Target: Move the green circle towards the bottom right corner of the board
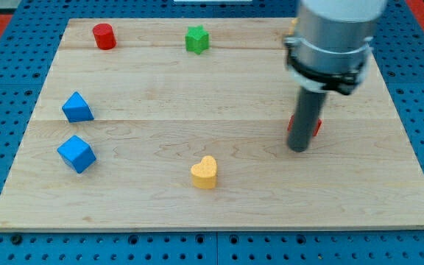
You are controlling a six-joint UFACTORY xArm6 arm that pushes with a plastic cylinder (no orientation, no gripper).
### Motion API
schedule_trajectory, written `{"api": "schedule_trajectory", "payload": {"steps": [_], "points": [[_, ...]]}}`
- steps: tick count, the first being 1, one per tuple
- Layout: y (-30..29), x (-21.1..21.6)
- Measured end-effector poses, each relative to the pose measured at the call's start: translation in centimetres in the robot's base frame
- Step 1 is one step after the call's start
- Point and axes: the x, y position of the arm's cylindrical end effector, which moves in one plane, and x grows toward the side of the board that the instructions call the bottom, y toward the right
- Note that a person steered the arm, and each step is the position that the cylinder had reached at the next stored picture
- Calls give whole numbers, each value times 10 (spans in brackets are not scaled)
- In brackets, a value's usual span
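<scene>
No green circle shows in the camera view; the only green block is a green star point(196, 39) near the view's top middle. My tip point(298, 149) rests on the board right of centre. It stands just in front of a red block point(314, 126), which the rod mostly hides, so its shape is unclear. The arm's wide body point(333, 37) covers the board's top right area and hides whatever lies there. A small yellowish sliver point(291, 28) peeks out at the body's left edge.
A red cylinder point(104, 35) sits at the top left. A blue triangle point(76, 107) and a blue cube point(76, 153) sit at the left. A yellow heart point(205, 172) lies at the bottom middle. The wooden board point(160, 213) lies on a blue pegboard.
</scene>
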Motion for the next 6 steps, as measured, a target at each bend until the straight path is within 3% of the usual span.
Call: {"api": "schedule_trajectory", "payload": {"steps": [2, 3, 4, 5, 6], "points": [[-20, -39], [-17, -39], [-70, -36], [-99, -88], [-75, -125]]}}
